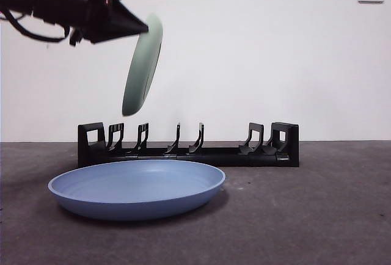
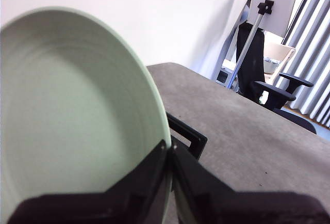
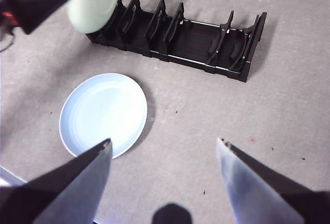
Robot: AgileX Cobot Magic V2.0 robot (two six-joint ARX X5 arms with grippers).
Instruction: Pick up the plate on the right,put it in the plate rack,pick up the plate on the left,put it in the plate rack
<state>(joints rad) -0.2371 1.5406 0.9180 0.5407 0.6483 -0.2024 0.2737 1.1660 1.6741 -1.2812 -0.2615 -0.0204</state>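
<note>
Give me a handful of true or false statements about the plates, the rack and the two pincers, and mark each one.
1. The left pincer is clamped on the rim of the green plate. True.
2. The green plate already stands in a slot of the plate rack. False: it hangs tilted in the air above the rack's end, not touching it.
3. The blue plate lies flat on the table in front of the rack. True.
4. The right pincer holds the blue plate. False: it is open and empty, high above the table.
5. The rack already holds one plate. False: every slot that shows is empty.
</note>
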